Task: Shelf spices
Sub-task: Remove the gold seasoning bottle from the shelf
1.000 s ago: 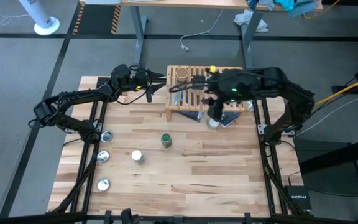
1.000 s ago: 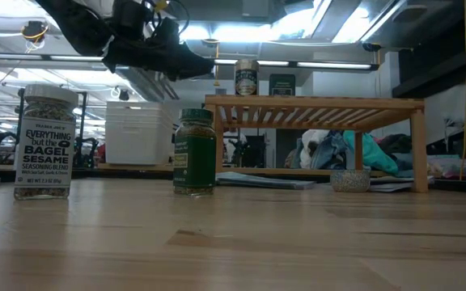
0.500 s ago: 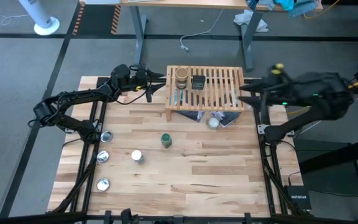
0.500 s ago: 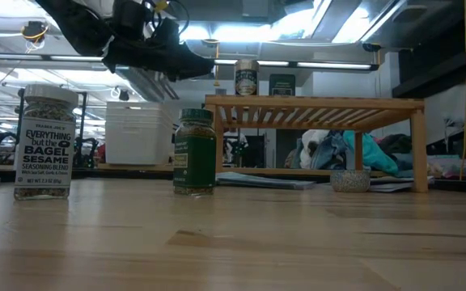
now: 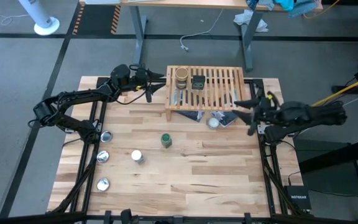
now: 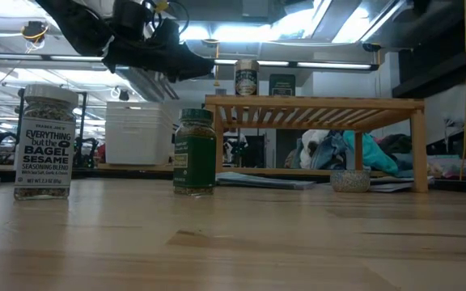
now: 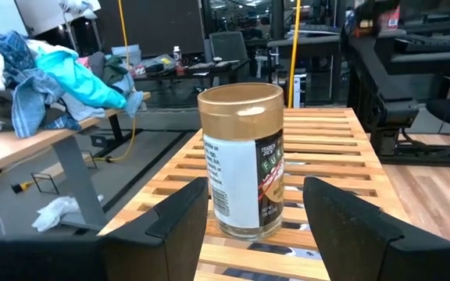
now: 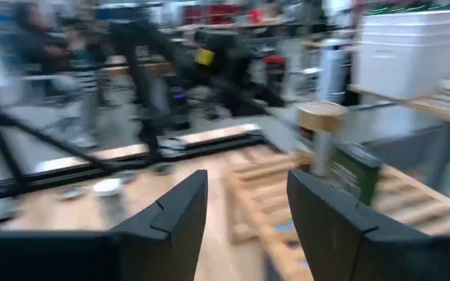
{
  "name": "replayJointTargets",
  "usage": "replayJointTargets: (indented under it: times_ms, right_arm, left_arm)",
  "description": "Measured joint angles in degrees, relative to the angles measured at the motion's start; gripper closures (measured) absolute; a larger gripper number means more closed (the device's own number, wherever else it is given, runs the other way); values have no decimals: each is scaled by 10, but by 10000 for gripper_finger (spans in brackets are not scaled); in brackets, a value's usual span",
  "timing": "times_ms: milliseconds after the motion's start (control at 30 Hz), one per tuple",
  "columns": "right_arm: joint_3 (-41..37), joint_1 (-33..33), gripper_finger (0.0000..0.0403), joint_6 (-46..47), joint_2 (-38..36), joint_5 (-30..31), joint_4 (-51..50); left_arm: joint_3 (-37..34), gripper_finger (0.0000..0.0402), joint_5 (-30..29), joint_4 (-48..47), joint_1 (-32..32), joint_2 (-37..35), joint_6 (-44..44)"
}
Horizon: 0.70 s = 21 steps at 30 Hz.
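- On the butcher-block table (image 5: 185, 168), the slatted wooden shelf (image 5: 219, 87) stands at the far edge.
- My left gripper (image 5: 157, 81) hovers beside the shelf, fingers apart; my right gripper (image 5: 243, 109) hangs spread at its other end.
- Up top: gold-lidded jar (image 5: 181, 77), dark tin (image 5: 198, 82).
- Out front: green-lidded jar (image 5: 166, 140), white-capped bagel seasoning jar (image 5: 137, 156).

My right wrist view is smeared with motion, so the tan jar (image 8: 319, 129) and dark tin (image 8: 352, 173) on the shelf (image 8: 283, 187) show no label I can read. In the low view, the left arm (image 6: 128, 36) is cut off by the top edge. Under the shelf's right end, a small round object (image 6: 350, 179) is too small to identify.
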Motion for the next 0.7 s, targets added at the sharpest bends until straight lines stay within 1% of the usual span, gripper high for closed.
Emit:
replayJointTargets:
  times_ms: [67, 100, 300, 367, 500, 600, 700]
  right_arm:
    - [-47, 0, 221, -4, -16, 38, 29]
    - [-67, 0, 221, -6, -22, 48, 38]
    - [-141, 0, 221, -14, -39, 53, 112]
    - [-154, 0, 221, -15, -38, 57, 118]
    - [-164, 0, 221, -43, -35, 97, 106]
    - [-167, 0, 221, -49, -35, 106, 101]
    - [-167, 1, 221, -50, -35, 105, 97]
  left_arm:
    - [0, 199, 0, 0, 0, 0, -6]
    - [0, 199, 0, 0, 0, 0, -7]
    - [0, 199, 0, 0, 0, 0, 1]
    - [0, 199, 0, 0, 0, 0, 2]
    - [0, 199, 0, -1, 1, 0, 11]
    - [0, 199, 1, -15, 4, 0, 22]
    - [2, 199, 26, -27, 8, 16, 26]
